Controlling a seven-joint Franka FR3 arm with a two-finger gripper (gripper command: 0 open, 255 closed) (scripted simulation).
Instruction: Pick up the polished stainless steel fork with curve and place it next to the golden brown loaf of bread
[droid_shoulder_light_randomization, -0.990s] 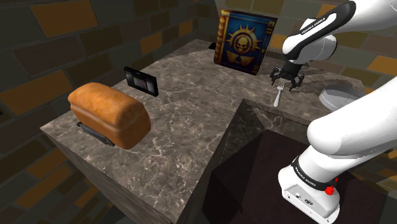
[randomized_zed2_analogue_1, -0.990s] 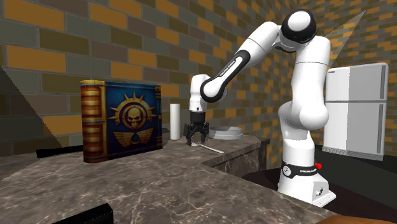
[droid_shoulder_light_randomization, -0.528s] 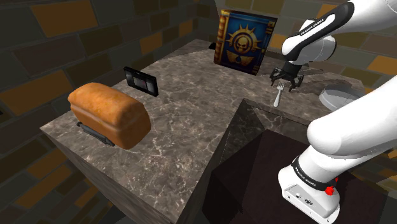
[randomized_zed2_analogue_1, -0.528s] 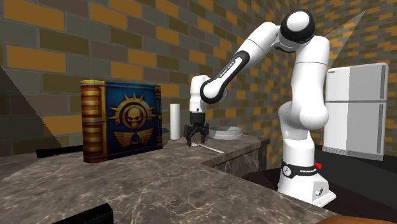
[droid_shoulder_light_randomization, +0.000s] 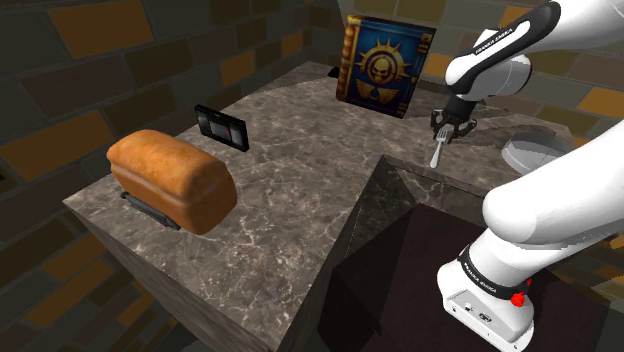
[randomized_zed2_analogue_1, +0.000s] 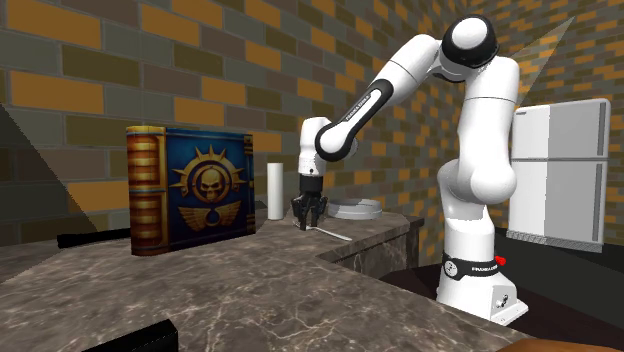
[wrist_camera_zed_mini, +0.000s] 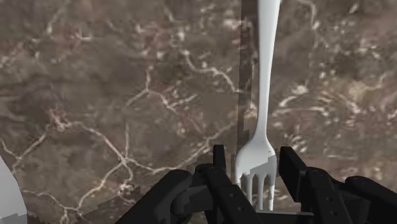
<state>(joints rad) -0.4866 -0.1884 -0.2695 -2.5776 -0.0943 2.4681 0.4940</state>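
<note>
A pale silvery fork (droid_shoulder_light_randomization: 437, 152) lies flat on the dark marbled counter (droid_shoulder_light_randomization: 290, 190), near the edge on the shoulder view's right, tines toward the blue book. My gripper (droid_shoulder_light_randomization: 442, 131) points straight down over its tine end. In the wrist view the two fingers flank the fork's head (wrist_camera_zed_mini: 256, 167) with a thin gap on each side, so the gripper (wrist_camera_zed_mini: 254, 153) is open but narrow. The handle (wrist_camera_zed_mini: 266, 76) stretches away from the fingers. The golden-brown loaf (droid_shoulder_light_randomization: 175, 180) sits far off at the shoulder view's left. The second exterior view has the gripper (randomized_zed2_analogue_1: 309, 224) at the fork (randomized_zed2_analogue_1: 332, 234).
A blue book with a skull emblem (droid_shoulder_light_randomization: 385, 65) stands upright just behind the fork. A grey round dish (droid_shoulder_light_randomization: 535, 152) and a white cylinder (randomized_zed2_analogue_1: 274, 190) are close by. A small black device (droid_shoulder_light_randomization: 222, 127) stands mid-counter. The counter drops off toward my stand (droid_shoulder_light_randomization: 485, 300).
The fingers have drawn in from a wide spread to a narrow gap around the fork's head. The arm has shifted slightly and the fork has stayed put.
</note>
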